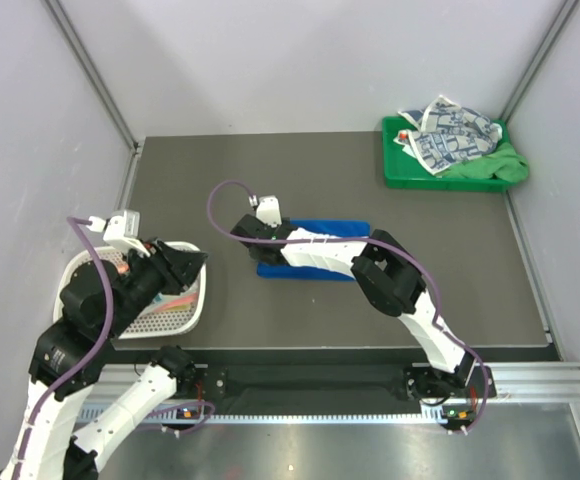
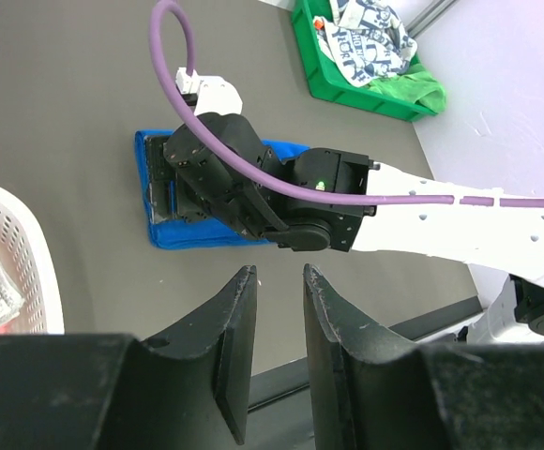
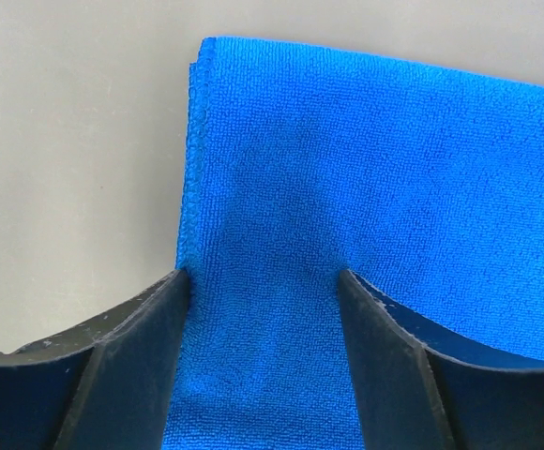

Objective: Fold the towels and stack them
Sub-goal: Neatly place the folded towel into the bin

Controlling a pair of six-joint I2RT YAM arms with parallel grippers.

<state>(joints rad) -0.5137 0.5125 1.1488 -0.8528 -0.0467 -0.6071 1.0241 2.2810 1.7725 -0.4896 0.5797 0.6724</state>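
Dark tabletop [image 1: 270, 170]: blue towel [image 1: 345, 226] lies lengthwise left-right beneath right gripper [image 3: 263, 278].

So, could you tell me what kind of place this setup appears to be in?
Probably a robotics lab test cell: plain pale panel walls enclose a dark grey tabletop, and two white robot arms are bolted to a slotted aluminium rail at its near edge.

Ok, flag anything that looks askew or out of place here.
The printed white towel lies crumpled in the green tray, and a green towel hangs over its right rim. The blue towel under the right tool lies flat and neat.
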